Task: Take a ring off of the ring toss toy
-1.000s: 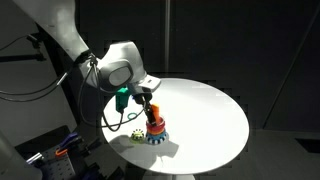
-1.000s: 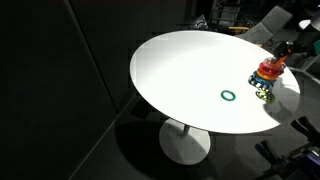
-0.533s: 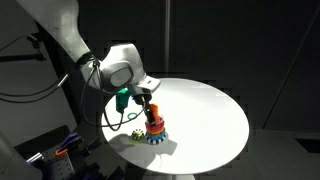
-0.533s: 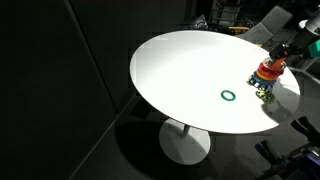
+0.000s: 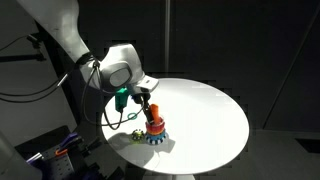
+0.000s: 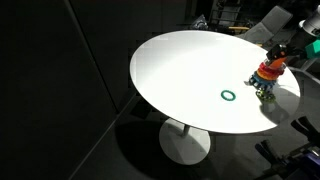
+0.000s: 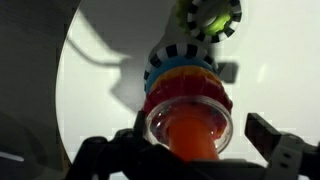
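Note:
The ring toss toy (image 5: 153, 129) stands near the edge of the round white table (image 5: 205, 115); it also shows in the other exterior view (image 6: 266, 74). In the wrist view its orange peg carries a clear ring on top, then red and blue rings (image 7: 181, 80) over a black-and-white base. My gripper (image 7: 190, 140) is open directly over the toy, one finger on each side of the top ring, not closed on it. It is also in both exterior views (image 5: 148, 107) (image 6: 284, 54). A green ring (image 6: 228, 96) lies flat on the table apart from the toy.
A small round green-and-yellow piece with a black-and-white rim (image 7: 206, 15) lies on the table just beside the toy, and shows in an exterior view (image 5: 135, 136). The table edge is close to the toy. The surroundings are dark.

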